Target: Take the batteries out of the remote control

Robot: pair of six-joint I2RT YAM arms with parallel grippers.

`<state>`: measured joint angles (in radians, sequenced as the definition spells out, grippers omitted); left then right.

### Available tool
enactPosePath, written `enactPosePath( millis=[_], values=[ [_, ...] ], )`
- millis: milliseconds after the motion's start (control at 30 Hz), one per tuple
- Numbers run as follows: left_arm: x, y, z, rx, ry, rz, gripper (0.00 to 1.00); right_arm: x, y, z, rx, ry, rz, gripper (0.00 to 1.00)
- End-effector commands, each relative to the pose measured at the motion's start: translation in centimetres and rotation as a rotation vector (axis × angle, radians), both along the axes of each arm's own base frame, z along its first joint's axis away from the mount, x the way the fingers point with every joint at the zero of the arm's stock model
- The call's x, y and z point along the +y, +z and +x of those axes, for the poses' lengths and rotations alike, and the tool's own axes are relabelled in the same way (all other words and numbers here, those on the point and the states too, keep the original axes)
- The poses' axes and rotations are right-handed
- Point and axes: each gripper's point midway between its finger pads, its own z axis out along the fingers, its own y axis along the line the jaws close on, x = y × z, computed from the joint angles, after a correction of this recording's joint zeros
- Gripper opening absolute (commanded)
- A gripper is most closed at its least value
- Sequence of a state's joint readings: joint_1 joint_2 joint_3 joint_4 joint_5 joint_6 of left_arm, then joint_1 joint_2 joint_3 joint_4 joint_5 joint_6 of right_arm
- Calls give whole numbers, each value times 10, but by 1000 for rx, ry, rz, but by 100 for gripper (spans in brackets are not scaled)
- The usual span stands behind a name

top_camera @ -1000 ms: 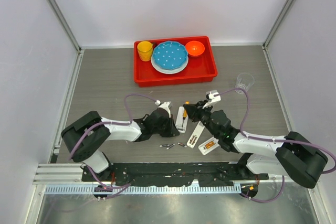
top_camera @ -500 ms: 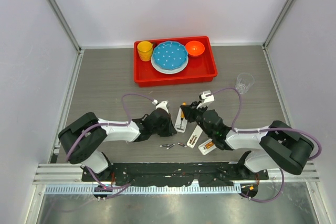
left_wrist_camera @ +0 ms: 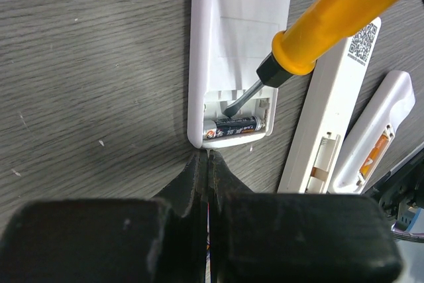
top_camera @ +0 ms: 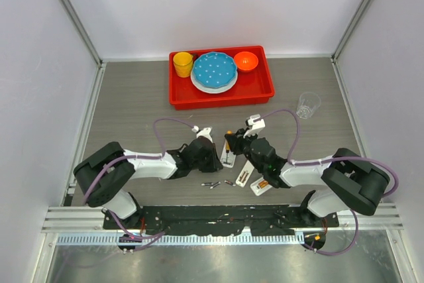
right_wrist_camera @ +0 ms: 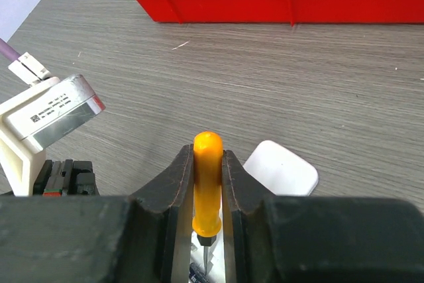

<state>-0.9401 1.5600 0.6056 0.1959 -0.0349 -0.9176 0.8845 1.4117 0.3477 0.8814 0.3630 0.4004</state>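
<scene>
Right fingers (right_wrist_camera: 173, 189) clenched on screwdriver (right_wrist_camera: 207, 177), tip in the open remote (left_wrist_camera: 238, 24) bay beside a battery (left_wrist_camera: 236, 124). Left fingers (left_wrist_camera: 191, 178) pinched together, empty, tips at remote's end.

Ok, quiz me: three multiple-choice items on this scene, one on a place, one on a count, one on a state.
1. The screwdriver's tip is: A in the remote's open battery bay; B under the remote; C lifted far above it.
2. Batteries showing in that bay: A none; B one; C three.
3. The right pincer is: A open, empty; B shut on the screwdriver; C out of view.
Key: 1 A, the left wrist view shows the tip inside. 2 B, only one lies there. 3 B, its fingers clamp the orange handle.
</scene>
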Motion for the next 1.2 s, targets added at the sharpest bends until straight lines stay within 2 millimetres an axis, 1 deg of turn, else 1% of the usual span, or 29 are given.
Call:
enactPosePath(
  millis=[0,67,100,200,267,300,333,400,433,467,500,567,700,800,1000,1167],
  values=[
    [39,-38,-4,62,59,193,0,11,19,-1,19,17,65,1],
    [40,-39,-1,62,69,197,0,15,20,-2,48,21,80,1],
    [41,-40,1,64,78,200,0,15,15,-3,70,22,75,1],
    [44,-43,6,73,92,213,0,19,10,-5,128,34,125,1],
    [42,-44,9,71,90,217,0,20,1,-5,179,22,158,1],
    [42,-46,9,76,84,224,0,20,1,-4,187,21,179,1],
    [41,-45,11,75,84,222,0,17,-9,-4,210,12,179,1],
    [38,-47,9,86,74,218,0,16,-11,-2,238,-4,243,1],
    [37,-49,8,91,69,218,0,11,-21,0,268,-18,249,1],
    [37,-49,8,92,68,214,0,10,-25,2,296,-28,278,1],
    [37,-50,7,94,67,215,0,11,-23,4,302,-24,310,1],
    [38,-50,8,93,71,217,0,6,-32,7,341,-30,334,1],
    [45,-51,8,87,81,244,0,2,-33,10,387,-32,377,1],
    [49,-50,11,84,89,244,0,4,-28,12,410,-20,387,1],
    [49,-46,14,76,81,245,0,6,-23,16,427,-10,398,1],
    [45,-37,15,47,52,214,0,6,-20,17,434,-16,428,1]
  ],
)
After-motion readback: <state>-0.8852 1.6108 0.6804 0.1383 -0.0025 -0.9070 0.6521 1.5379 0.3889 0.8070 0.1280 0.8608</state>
